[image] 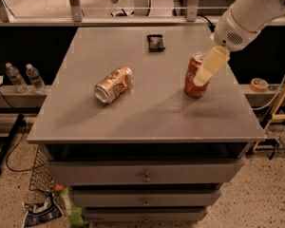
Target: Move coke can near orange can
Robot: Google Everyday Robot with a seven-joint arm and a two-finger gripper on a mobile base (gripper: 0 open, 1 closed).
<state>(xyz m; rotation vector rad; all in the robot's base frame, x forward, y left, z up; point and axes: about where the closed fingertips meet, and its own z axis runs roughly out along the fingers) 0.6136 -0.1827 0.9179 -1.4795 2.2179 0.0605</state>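
Observation:
The coke can [196, 90] stands upright on the right side of the grey table top [147, 113]; it is red with a silver top. The orange can [114, 84] lies on its side left of centre, silver end toward the front left, about two can lengths from the coke can. My gripper [207, 69] comes in from the upper right on a white arm [249, 13]. It hangs over the top and right side of the coke can and hides part of it. I cannot tell whether it touches the can.
A small black object [156, 42] lies near the table's back edge. Drawers [145, 177] sit below the top. Two water bottles [24, 77] stand on a low shelf at left. A tape roll [259, 84] lies on a ledge at right.

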